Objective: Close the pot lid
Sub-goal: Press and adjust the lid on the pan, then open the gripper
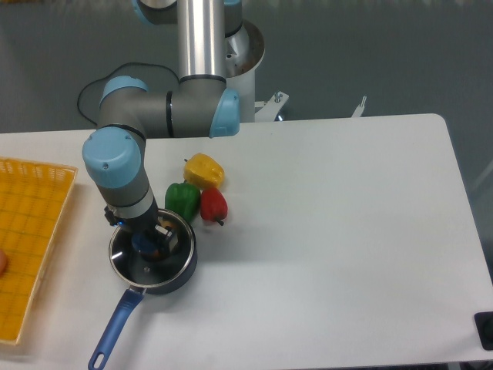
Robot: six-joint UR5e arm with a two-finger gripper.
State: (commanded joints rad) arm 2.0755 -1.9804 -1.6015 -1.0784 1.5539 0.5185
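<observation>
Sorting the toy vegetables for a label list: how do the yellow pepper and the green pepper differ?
The yellow pepper is yellow and lies farther from the pot; the green pepper is green, sits just beside the pot's rim, and looks more upright. Both are similar-sized peppers on the white table, touching each other.

I see a black pot (171, 281) with a blue handle (114, 330), a clear lid (146, 258) with a blue knob, yellow (204, 170), green (182, 200) and red (213, 204) peppers at one o'clock, and a yellow mesh tray (31, 231) at nine.
</observation>
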